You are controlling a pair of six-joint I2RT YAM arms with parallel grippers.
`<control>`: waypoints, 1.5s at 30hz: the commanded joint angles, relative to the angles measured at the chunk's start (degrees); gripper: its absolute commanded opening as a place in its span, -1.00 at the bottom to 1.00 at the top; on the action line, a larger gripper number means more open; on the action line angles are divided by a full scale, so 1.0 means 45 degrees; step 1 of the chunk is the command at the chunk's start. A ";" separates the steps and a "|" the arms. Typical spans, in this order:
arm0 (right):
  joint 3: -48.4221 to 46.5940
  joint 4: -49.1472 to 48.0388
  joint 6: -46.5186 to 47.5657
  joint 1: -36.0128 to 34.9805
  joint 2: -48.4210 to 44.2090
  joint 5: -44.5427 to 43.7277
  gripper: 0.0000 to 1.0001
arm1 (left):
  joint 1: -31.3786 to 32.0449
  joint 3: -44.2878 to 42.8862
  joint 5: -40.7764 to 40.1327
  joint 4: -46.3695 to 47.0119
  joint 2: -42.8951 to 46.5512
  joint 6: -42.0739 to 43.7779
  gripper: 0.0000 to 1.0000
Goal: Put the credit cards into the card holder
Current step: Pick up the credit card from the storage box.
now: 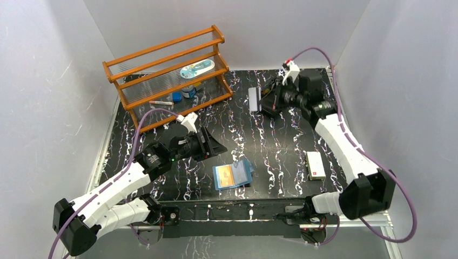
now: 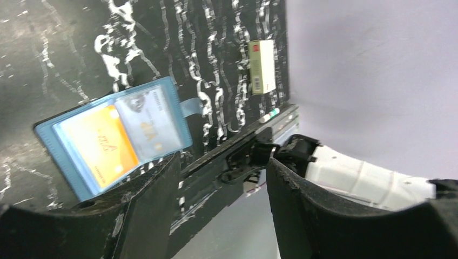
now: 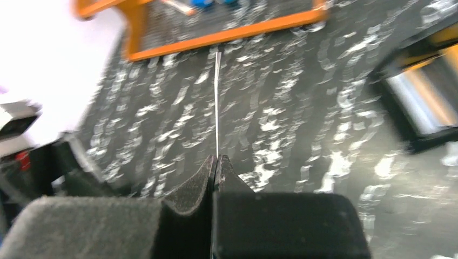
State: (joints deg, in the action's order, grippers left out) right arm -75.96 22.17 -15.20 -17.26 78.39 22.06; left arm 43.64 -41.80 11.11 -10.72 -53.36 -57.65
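Note:
The blue card holder (image 1: 233, 175) lies open on the table near the front edge. An orange card (image 2: 100, 145) and a pale card (image 2: 146, 121) sit in its clear slots. My left gripper (image 1: 216, 144) hovers just left of and behind the holder, open with nothing between its fingers (image 2: 222, 162). At the back of the table my right gripper (image 1: 263, 100) is shut on a thin credit card (image 1: 253, 99). That card shows edge-on as a white line (image 3: 217, 102) rising from the closed fingertips (image 3: 217, 157).
An orange wooden shelf (image 1: 167, 70) with small items stands at the back left. A cream card-sized pack with a red mark (image 1: 314, 165) lies at the front right. A black tray (image 3: 426, 102) holding something silver and orange sits beneath my right gripper.

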 commanded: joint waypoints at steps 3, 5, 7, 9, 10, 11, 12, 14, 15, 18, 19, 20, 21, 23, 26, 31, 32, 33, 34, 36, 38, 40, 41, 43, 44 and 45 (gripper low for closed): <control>0.4250 -0.6145 -0.6870 -0.0111 -0.2507 0.5353 -1.00 | 0.0010 -0.1003 0.0616 0.1536 0.0236 -0.0887 0.16; 0.5039 -0.6994 -0.7918 -0.0219 -0.3084 0.5875 -1.00 | 0.0010 -0.1023 0.0735 0.2209 0.0204 -0.1184 0.16; 0.5536 -0.7330 -0.8387 -0.0345 -0.3616 0.6197 -1.00 | 0.0004 -0.1079 0.0752 0.2678 0.0173 -0.1421 0.16; 0.5965 -0.7562 -0.8841 -0.0399 -0.4123 0.6387 -1.00 | 0.0000 -0.1137 0.0706 0.3076 0.0135 -0.1432 0.16; 0.6222 -0.7859 -0.9233 -0.0418 -0.4342 0.6564 -1.00 | -0.0013 -0.1213 0.0613 0.3136 0.0093 -0.1362 0.17; 0.6498 -0.8348 -0.9658 -0.0420 -0.4521 0.6762 -1.00 | -0.0005 -0.1328 0.0489 0.3043 0.0039 -0.1261 0.18; 0.6770 -0.8927 -1.0146 -0.0437 -0.4689 0.6931 -1.00 | -0.0009 -0.1462 0.0361 0.2902 -0.0031 -0.1138 0.19; 0.7182 -0.9667 -1.0699 -0.0490 -0.5007 0.7031 -1.00 | -0.0010 -0.1685 0.0348 0.2911 -0.0205 -0.0933 0.21; 0.7294 -0.9690 -1.0764 -0.0536 -0.5107 0.7030 -1.00 | -0.0015 -0.1773 0.0424 0.3088 -0.0284 -0.0858 0.22; 0.7506 -0.9631 -1.0835 -0.0811 -0.5222 0.7134 -1.00 | -0.0010 -0.2042 0.0818 0.3633 -0.0597 -0.0772 0.24; 0.7564 -0.9624 -1.0830 -0.0933 -0.5216 0.7143 -1.00 | -0.0012 -0.2142 0.0937 0.3757 -0.0704 -0.0755 0.24; 0.7638 -0.9633 -1.0825 -0.1046 -0.5213 0.7132 -1.00 | -0.0017 -0.2230 0.1025 0.3843 -0.0808 -0.0736 0.24; 0.7698 -0.9644 -1.0822 -0.1165 -0.5213 0.7111 -1.00 | -0.0025 -0.2307 0.1092 0.3901 -0.0875 -0.0716 0.24; 0.7864 -0.9783 -1.0917 -0.1355 -0.5237 0.7057 -1.00 | -0.0029 -0.2387 0.1124 0.3859 -0.0981 -0.0657 0.23; 0.8147 -1.0148 -1.1241 -0.1589 -0.5187 0.7038 -1.00 | -0.0030 -0.2381 0.1086 0.3838 -0.1024 -0.0589 0.06; 0.8369 -0.9820 -1.1164 -0.1782 -0.5000 0.7047 -1.00 | -0.0020 -0.2326 0.1204 0.3834 -0.1080 -0.0602 -0.81; 0.8385 -0.9702 -1.1130 -0.1782 -0.5013 0.6991 -1.00 | -0.0028 -0.2299 0.1246 0.3846 -0.1092 -0.0612 -0.94; 0.8382 -0.9526 -1.1050 -0.1789 -0.5010 0.6916 -0.96 | -0.0029 -0.2250 0.1271 0.3864 -0.1091 -0.0664 -1.00; 0.8358 -0.9286 -1.0935 -0.1790 -0.5017 0.6813 -0.88 | -0.0029 -0.2219 0.1245 0.3815 -0.1091 -0.0722 -1.00; 0.8221 -0.8337 -1.0482 -0.1790 -0.5018 0.6448 -0.65 | -0.0021 -0.2280 0.0915 0.3113 -0.1152 -0.0812 -1.00; 0.8017 -0.7134 -0.9802 -0.1789 -0.5060 0.5806 -0.50 | -0.0029 -0.2462 0.0410 0.1970 -0.1266 -0.0709 -1.00; 0.7925 -0.6023 -0.9183 -0.1778 -0.5096 0.5061 -0.42 | -0.0029 -0.2559 -0.0085 0.0864 -0.1460 -0.0614 -1.00; 0.7876 -0.5453 -0.8824 -0.1789 -0.5096 0.4663 -0.37 | -0.0032 -0.2556 -0.0267 0.0435 -0.1554 -0.0584 -1.00; 0.7707 -0.4141 -0.7974 -0.1803 -0.5019 0.3586 -0.25 | -0.0029 -0.2395 -0.0465 -0.0102 -0.1722 -0.0516 -1.00; 0.7587 -0.3440 -0.7361 -0.1846 -0.4893 0.2974 -0.21 | -0.0029 -0.2293 -0.0571 -0.0323 -0.1834 -0.0501 -1.00; 0.7482 -0.2757 -0.6824 -0.1875 -0.4758 0.2466 -0.20 | -0.0030 -0.2227 -0.0660 -0.0720 -0.2081 -0.0460 -1.00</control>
State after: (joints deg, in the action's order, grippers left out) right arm -38.30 -3.07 -56.18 -25.17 56.07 43.51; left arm 43.62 -51.18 11.20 -5.69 -61.08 -60.90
